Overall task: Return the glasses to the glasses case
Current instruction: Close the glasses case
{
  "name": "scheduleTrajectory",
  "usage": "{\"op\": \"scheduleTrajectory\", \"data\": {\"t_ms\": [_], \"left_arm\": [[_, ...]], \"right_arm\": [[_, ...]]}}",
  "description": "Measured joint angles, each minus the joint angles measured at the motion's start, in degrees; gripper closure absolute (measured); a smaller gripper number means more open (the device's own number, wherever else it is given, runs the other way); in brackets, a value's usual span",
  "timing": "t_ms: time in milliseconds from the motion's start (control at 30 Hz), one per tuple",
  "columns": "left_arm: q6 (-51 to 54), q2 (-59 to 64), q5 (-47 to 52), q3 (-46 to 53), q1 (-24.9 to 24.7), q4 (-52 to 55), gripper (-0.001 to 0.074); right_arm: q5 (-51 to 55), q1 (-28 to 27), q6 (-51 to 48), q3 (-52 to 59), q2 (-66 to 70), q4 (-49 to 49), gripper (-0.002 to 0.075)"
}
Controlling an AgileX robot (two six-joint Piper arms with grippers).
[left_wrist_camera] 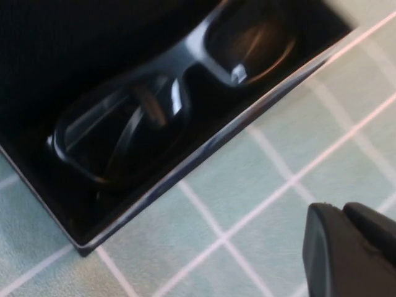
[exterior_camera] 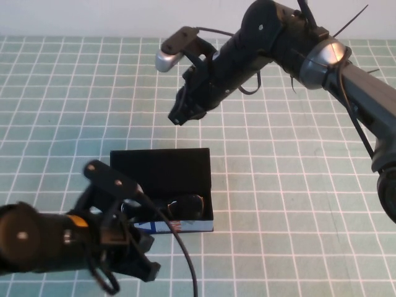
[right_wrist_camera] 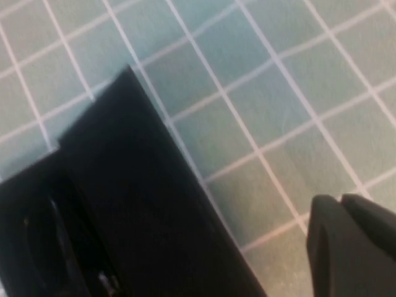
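— On the green grid mat [exterior_camera: 297, 204], what sits in the glasses case [exterior_camera: 162, 166]?
— One pair of glasses [exterior_camera: 185, 207], lying inside the single open case, lid up.
— And the left gripper [exterior_camera: 141, 260]?
— Low at the case's near left corner, just beside it; whether its fingers are spread, I cannot tell.
— The right gripper [exterior_camera: 179, 116]?
— Pressed together, holding nothing, raised beyond the case, apart from the glasses.
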Motion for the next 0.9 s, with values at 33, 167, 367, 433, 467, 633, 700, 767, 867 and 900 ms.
{"op": "scheduleTrajectory", "data": {"t_ms": [33,167,367,433,467,633,700,767,867,900], "left_arm": [[-0.15,1.99,-1.18,-0.01,-0.31,0.0,0.0736],[-0.54,7.5,-6.11,-0.01,-0.55,0.0,0.0736],[-0.82,10.93,-13.53,-0.01,-0.55,-0.37,0.0736],[-0.96,11.56,-14.56,-0.01,-0.55,-0.37,0.0736],[-0.96,11.83,-15.04,-0.01,-0.55,-0.37,0.0736],[-0.96,13.23,-16.4,-0.01,-0.55,-0.46,0.0736],[-0.96,13.6,-16.64,-0.01,-0.55,-0.46,0.0736],[-0.96,13.85,-17.11,-0.01,-0.55,-0.61,0.0736],[-0.96,13.85,-17.11,-0.01,-0.55,-0.59,0.0736],[-0.96,13.85,-17.42,-0.01,-0.55,-0.59,0.0736]], "right_arm": [[0.33,-0.31,0.12,0.0,0.23,0.0,0.0737],[0.71,-1.68,0.12,0.0,1.81,0.42,0.0737],[2.04,-3.4,-0.22,0.0,4.62,1.84,0.0737],[3.52,-3.83,-1.72,0.0,5.18,3.21,0.0737],[4.54,-3.9,-2.62,0.0,5.43,4.14,0.0737],[6.88,-3.98,-5.28,0.0,5.81,6.83,0.0737],[6.9,-3.98,-5.64,0.0,5.81,7.25,0.0737],[6.9,-3.98,-5.96,0.0,5.81,7.94,0.0737],[7.0,-3.98,-6.15,0.0,5.81,9.63,0.0737],[7.0,-3.98,-6.1,0.0,5.81,10.3,0.0737]]}}
